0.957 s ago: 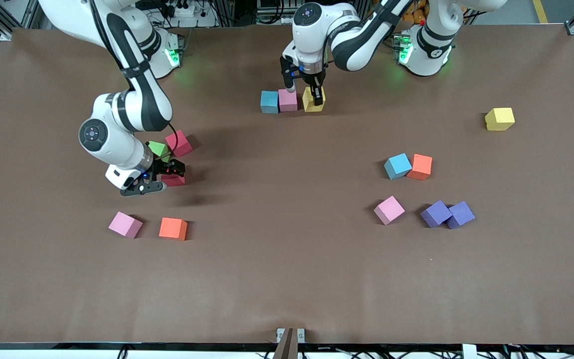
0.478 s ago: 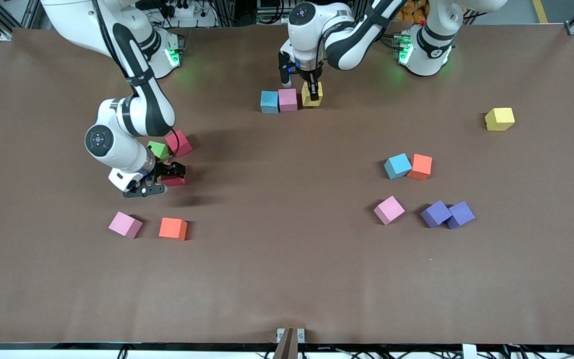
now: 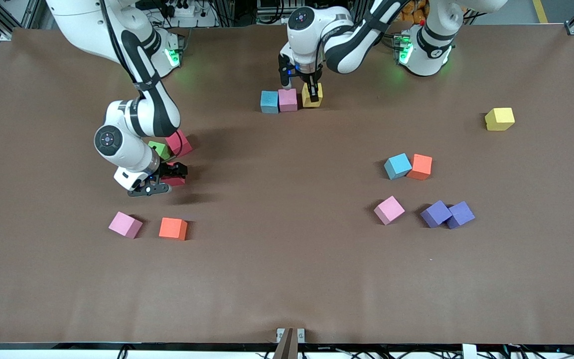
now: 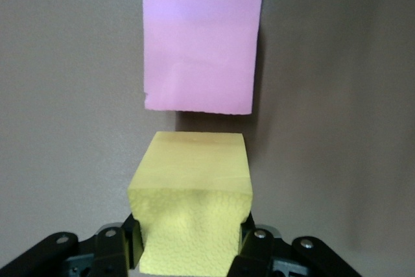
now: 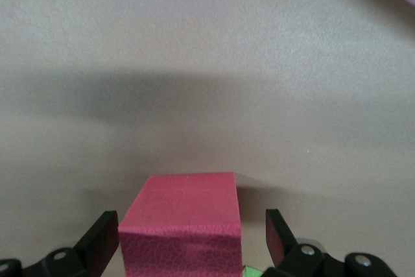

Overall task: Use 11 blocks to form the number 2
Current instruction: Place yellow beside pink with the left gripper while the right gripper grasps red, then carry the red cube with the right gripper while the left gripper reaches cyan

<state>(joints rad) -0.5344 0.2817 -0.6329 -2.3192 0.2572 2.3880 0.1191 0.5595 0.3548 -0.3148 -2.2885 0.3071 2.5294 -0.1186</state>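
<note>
Nearest the front camera, a pink block and an orange block lie apart. Farther back, the right gripper stands wide open around a red block. Farthest, the left gripper pinches a yellow block just beside the pink cube touching a blue cube.

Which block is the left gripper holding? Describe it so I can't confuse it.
Near the arm bases sits a short row: blue block, pink block. The left gripper is shut on the yellow block beside the pink one. The other yellow lies alone.
</note>
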